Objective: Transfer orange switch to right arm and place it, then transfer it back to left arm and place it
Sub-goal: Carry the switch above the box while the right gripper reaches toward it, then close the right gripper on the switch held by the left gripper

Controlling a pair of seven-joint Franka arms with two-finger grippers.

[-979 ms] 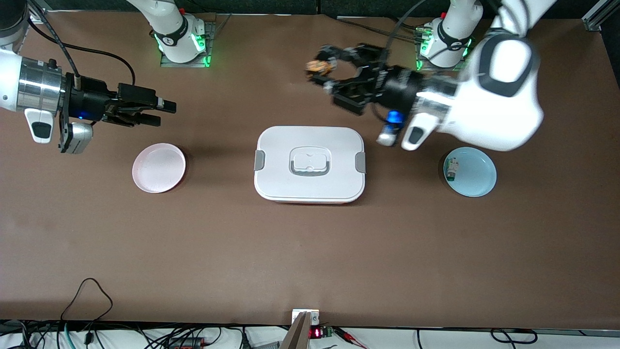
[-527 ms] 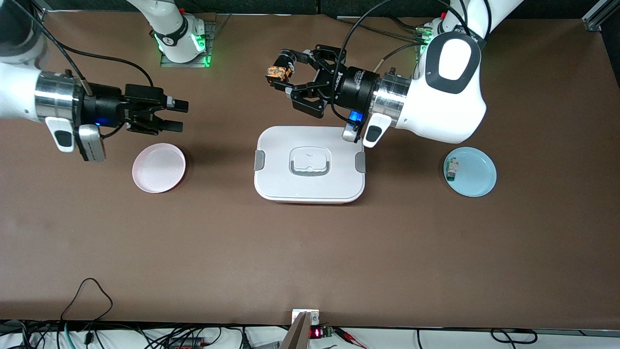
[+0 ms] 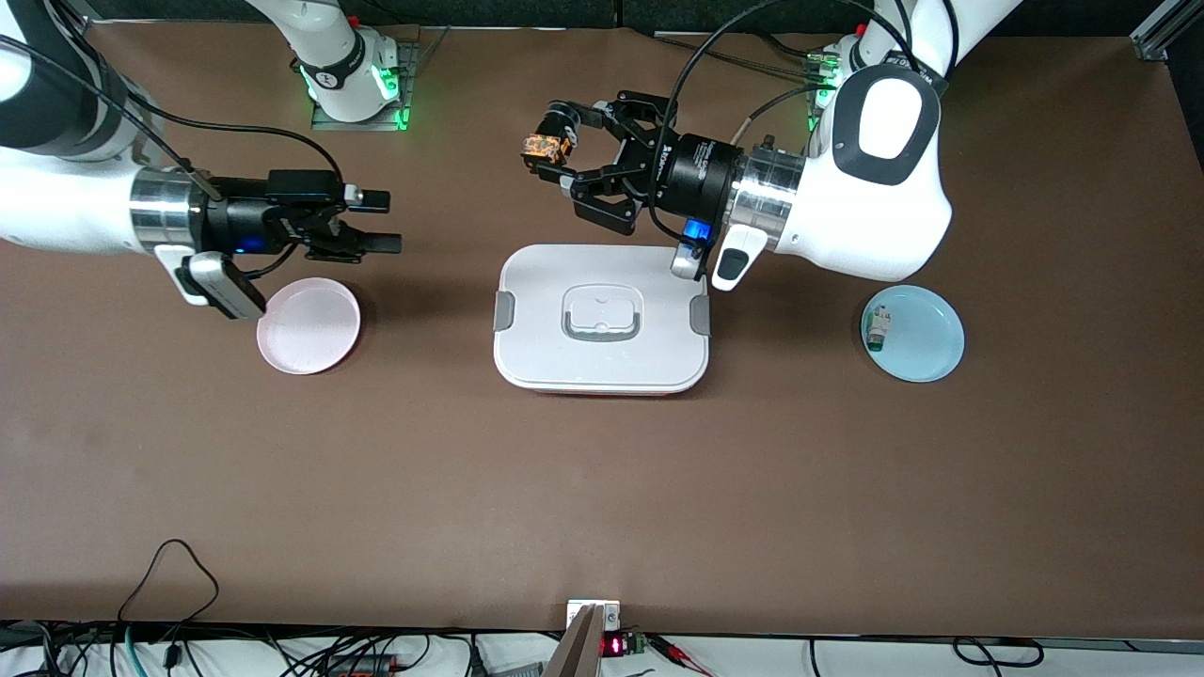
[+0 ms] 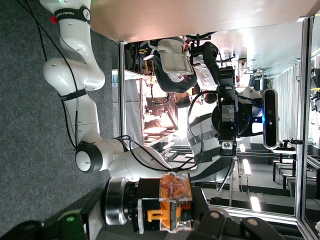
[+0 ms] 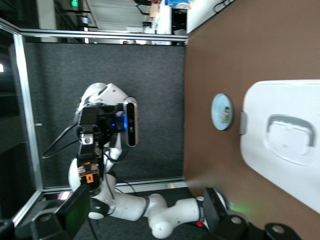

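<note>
Two arms, two plates, one box [image 3: 601,318] and one orange switch [image 3: 543,146] are on view. The pink plate [image 3: 308,325] lies toward the right arm's end of the tabletop [image 3: 602,489]; the blue plate [image 3: 913,333], toward the left arm's end, carries one small white-and-green part [image 3: 878,329]. No writing is legible. The left hand [image 3: 564,165] pinches the orange switch over the tabletop just beside the box's edge nearest the bases. The right hand [image 3: 376,222], fingers spread and empty, has advanced toward the box since half a second ago.
</note>
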